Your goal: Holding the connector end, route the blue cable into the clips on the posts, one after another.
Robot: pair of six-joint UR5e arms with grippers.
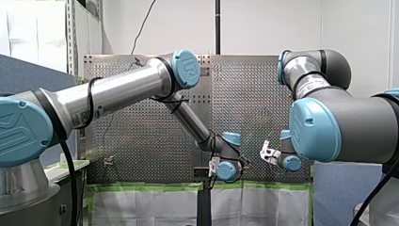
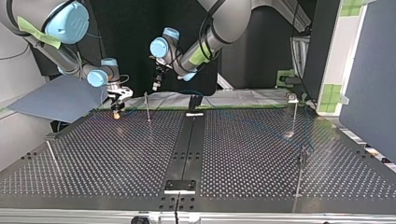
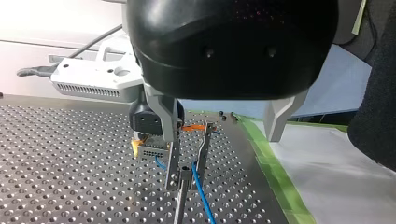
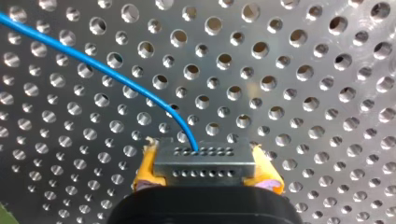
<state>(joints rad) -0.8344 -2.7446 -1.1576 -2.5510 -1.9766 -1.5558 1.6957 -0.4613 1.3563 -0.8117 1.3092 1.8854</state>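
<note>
right gripper (image 4: 205,164): your yellow pads (image 4: 145,169) are clamped on both sides of the connector (image 4: 205,161), low over the perforated table (image 4: 303,70).
blue cable (image 4: 93,60): leaves the connector's front face and curves away ahead of your right gripper and off to one side.
left gripper (image 3: 223,135): metal fingers (image 3: 163,112) spread wide, holding nothing, hanging above the clip.
clip (image 3: 184,176): forked metal top on a thin post, below and just ahead of your left fingers. The right gripper and connector sit just behind it.
cable at clip: the blue line runs by the fork's base. You cannot tell whether it is seated in the slot or only beside it.
step: looks like a later clip, partway through the task. The other posts (image 2: 295,116) stand well apart from both grippers, with the blue cable running across to the right-hand ones.
next move: keep the clamp on the connector and draw the cable down into the fork until it sits in the slot. Then carry the connector on toward the next post.
watch: slack near the connector could let the cable pop out. Keep your left fingers clear of the fork.
</note>
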